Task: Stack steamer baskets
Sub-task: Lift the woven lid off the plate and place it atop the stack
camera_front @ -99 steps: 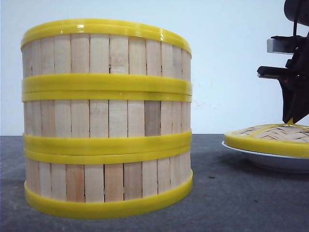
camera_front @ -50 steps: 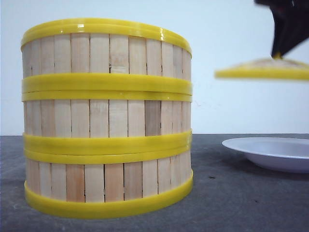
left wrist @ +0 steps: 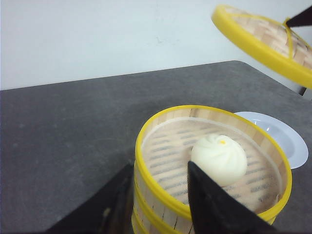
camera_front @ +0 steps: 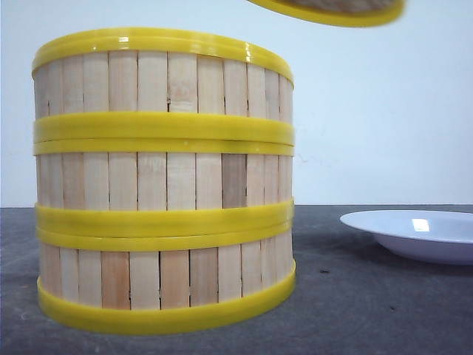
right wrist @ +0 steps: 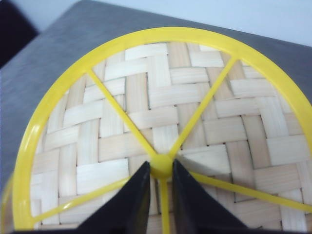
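Note:
Three steamer baskets (camera_front: 162, 181) stand stacked in one column at the left of the front view. The top basket (left wrist: 161, 126) holds a white bun (left wrist: 219, 156). My left gripper (left wrist: 160, 168) is open, with one finger seen outside that basket's near wall and one over its inside. It does not show in the front view. My right gripper (right wrist: 161, 168) is shut on the yellow knob (right wrist: 161, 165) of the woven lid (right wrist: 161, 97). The lid (camera_front: 325, 11) hangs in the air above and right of the stack, also seen in the left wrist view as the lid (left wrist: 263, 39).
A white plate (camera_front: 414, 233) lies bare on the dark table (camera_front: 355, 310), right of the stack; it is also in the left wrist view as the plate (left wrist: 287, 141). A pale wall stands behind.
The lid rose off the white plate and travelled up and left towards the stack. The right gripper holding it left the top of the front view. The stack stayed still.

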Controlling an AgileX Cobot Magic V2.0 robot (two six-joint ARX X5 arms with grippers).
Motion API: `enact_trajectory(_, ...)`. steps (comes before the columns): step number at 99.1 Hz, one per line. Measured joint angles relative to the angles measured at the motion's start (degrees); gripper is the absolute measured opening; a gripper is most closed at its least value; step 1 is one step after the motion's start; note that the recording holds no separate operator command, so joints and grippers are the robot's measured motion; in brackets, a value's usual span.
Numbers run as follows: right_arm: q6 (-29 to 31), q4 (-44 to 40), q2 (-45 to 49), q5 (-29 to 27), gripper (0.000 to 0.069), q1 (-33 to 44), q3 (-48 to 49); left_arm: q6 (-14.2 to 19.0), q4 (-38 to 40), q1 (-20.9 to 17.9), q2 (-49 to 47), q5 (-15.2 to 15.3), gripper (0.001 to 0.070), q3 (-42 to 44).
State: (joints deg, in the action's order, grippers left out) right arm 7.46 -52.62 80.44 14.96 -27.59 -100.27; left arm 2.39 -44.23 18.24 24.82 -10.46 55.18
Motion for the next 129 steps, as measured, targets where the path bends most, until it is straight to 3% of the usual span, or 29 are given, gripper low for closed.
enact_trajectory(24,-1.64,-3.45,5.95,-2.69,0.0047,-10.80,-6.69,0.00,-0.50,0.00,0.00,0.02,0.0194,0.00)
enact_trajectory(60,-4.28,-6.43,12.41,-9.01,0.0047,-21.29,-7.26,0.00,-0.57,0.00,0.00,0.00,0.0194,0.00)
enact_trajectory(129,-5.77,-7.15,17.92,-12.22,0.0046,-23.30,-7.26,-0.02,-3.17,0.00,0.00,0.00,0.0194,0.00)
